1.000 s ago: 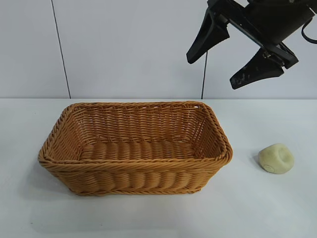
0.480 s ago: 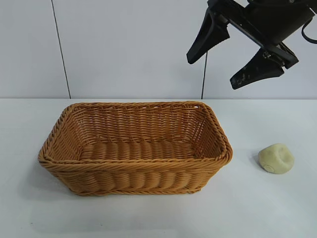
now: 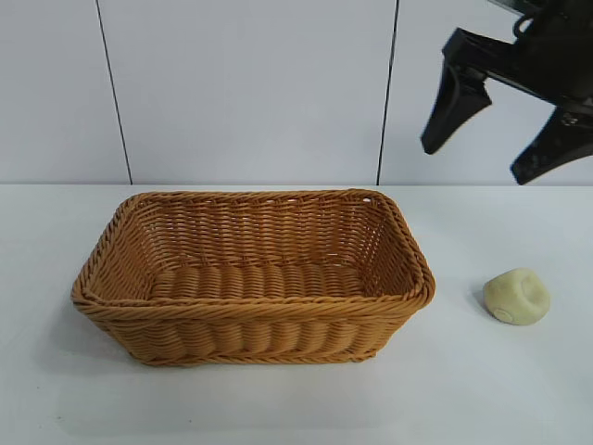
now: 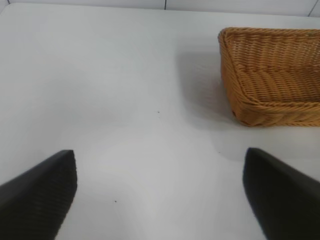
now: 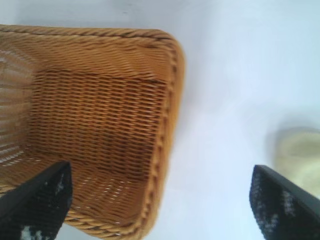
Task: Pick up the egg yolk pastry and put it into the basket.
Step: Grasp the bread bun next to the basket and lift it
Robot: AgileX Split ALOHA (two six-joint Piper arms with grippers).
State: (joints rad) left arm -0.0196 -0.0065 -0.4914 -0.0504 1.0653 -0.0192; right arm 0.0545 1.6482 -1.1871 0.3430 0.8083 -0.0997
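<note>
Leftmost, the left gripper (image 4: pixel 160 195) idles with fingers spread above bare counter (image 4: pixel 125 100), the basket (image 3: pixel 252 276) off to one side of them. Next, the right gripper (image 3: pixel 505 130) hangs high, fingers wide apart; the egg yolk pastry (image 3: pixel 517 296) lies on the counter off to its right. Best to move right over it, descend, centre the fingers astride it, and close gently

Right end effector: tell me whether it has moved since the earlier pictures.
Yes. In the exterior view the right end effector, open, has shifted rightward, away from above the basket corner toward above the pastry, judged against the wall seam behind.
</note>
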